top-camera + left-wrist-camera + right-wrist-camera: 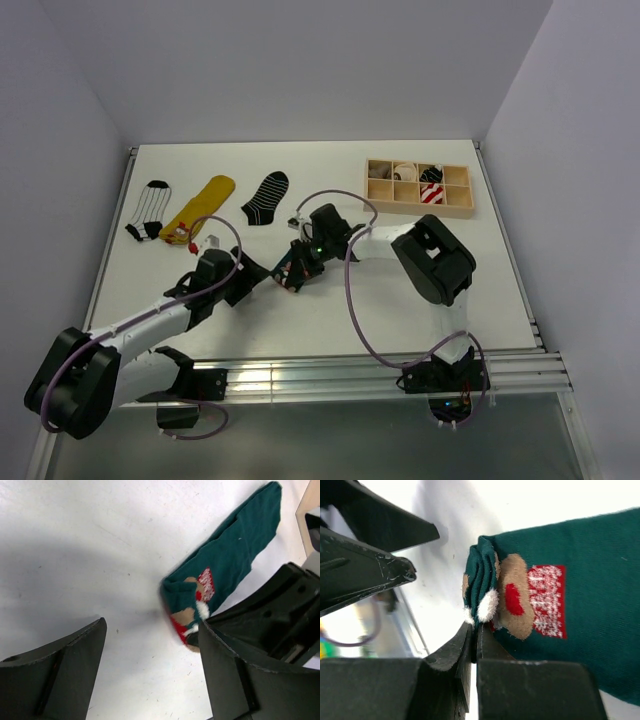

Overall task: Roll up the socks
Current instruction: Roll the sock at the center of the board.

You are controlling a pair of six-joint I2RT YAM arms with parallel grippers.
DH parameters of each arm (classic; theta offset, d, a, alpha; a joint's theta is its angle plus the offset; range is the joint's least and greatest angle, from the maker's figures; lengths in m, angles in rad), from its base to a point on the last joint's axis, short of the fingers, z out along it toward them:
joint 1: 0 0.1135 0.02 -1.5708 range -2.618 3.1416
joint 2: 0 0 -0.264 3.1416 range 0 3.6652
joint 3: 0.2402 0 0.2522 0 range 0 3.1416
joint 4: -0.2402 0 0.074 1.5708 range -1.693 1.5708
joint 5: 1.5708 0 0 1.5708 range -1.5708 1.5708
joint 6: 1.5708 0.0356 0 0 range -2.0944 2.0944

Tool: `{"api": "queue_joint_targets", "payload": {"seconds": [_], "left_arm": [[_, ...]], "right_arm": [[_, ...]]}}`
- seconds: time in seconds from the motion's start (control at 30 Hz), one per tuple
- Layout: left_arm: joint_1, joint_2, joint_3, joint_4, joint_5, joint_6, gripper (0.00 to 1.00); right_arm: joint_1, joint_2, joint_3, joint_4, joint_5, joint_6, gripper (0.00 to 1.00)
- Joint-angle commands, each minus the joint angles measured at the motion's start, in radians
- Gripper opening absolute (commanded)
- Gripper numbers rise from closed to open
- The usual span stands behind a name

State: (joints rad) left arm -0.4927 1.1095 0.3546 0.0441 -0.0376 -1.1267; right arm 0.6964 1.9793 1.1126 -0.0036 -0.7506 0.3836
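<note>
The dark green sock with the bear figure [580, 570] lies on the white table, its near end folded over into a few layers. My right gripper [475, 635] is shut on that folded end. In the left wrist view the same sock [230, 555] stretches away to the upper right. My left gripper [150, 670] is open and empty, its fingers straddling bare table just beside the folded end. In the top view both grippers meet mid-table, left [258, 278] and right [298, 262], with the green sock [291, 271] mostly hidden under them. A black sock with white stripes [266, 197] lies flat further back.
A yellow sock [203, 205] and a white sock with black stripes [150, 210] lie at the back left. A wooden compartment box [418, 205] at the back right holds rolled socks, one red-and-white striped [431, 193]. The right arm's cable loops over the table.
</note>
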Motion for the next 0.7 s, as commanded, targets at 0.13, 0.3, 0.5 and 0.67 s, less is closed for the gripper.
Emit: {"api": "queue_joint_targets", "payload": {"seconds": [0.13,0.3,0.5,0.67], "left_arm": [[-0.003,0.055,-0.040,0.091,0.067,-0.057,0.73],[-0.006,0.160,-0.026,0.149,0.103,-0.071,0.70],[-0.012,0.269,-0.002,0.183,0.107,-0.076,0.64],[-0.017,0.332,-0.002,0.189,0.088,-0.084,0.53]], "right_arm": [[-0.069,0.079,-0.074,0.327,-0.277,0.308,0.00],[-0.089,0.137,-0.096,0.421,-0.300,0.373,0.00],[-0.100,0.173,-0.109,0.471,-0.309,0.408,0.00],[-0.107,0.168,-0.114,0.470,-0.309,0.408,0.00]]}}
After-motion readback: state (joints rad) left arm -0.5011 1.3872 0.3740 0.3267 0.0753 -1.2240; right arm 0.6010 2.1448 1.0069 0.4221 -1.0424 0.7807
